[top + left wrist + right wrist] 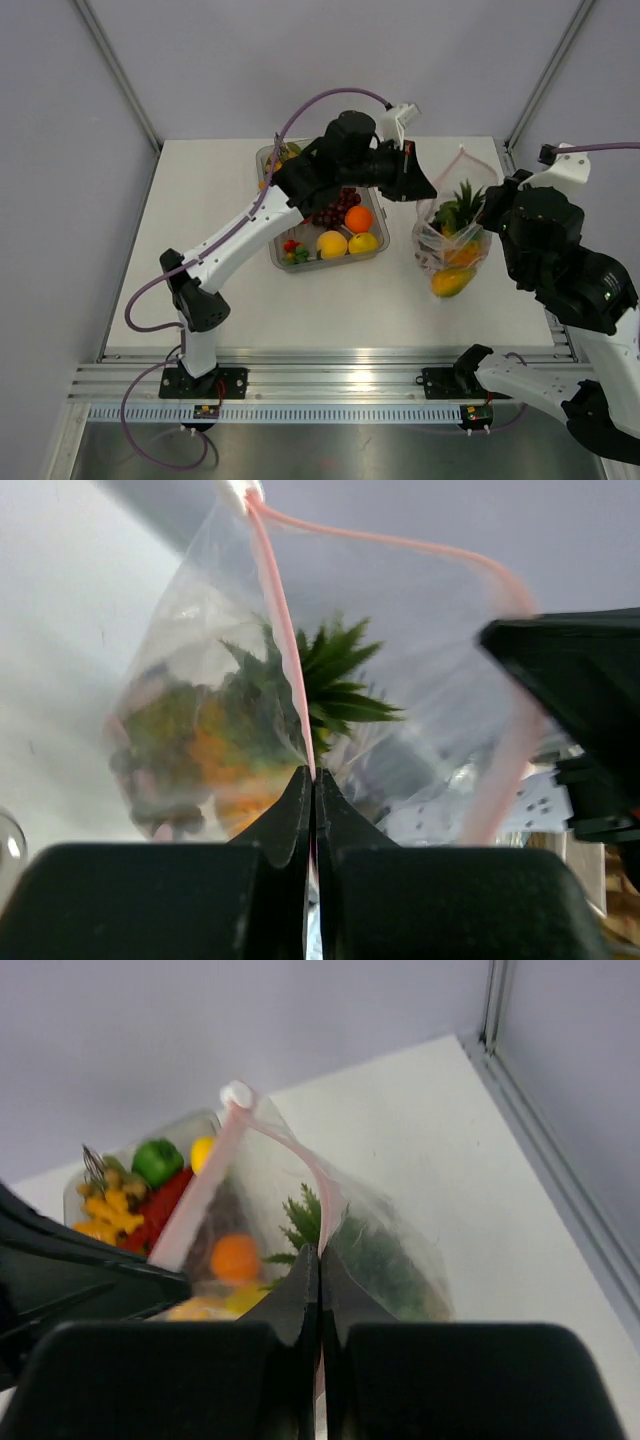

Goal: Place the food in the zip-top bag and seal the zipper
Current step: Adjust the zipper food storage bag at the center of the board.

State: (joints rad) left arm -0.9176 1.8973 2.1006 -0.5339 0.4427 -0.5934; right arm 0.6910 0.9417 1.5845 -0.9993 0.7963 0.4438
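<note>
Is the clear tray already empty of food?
No, the top view shows an orange, lemons and grapes in the clear tray.

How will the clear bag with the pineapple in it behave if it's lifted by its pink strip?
Probably floppy: the zip-top bag is thin, crinkled film, so it would likely sag between the left gripper and right gripper, both pinched on the zipper. The mango at its bottom would likely pull it downward.

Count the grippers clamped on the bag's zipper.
2: the left gripper pinches the zipper on the side nearer the tray, the right gripper on the far side; none hidden.
</note>
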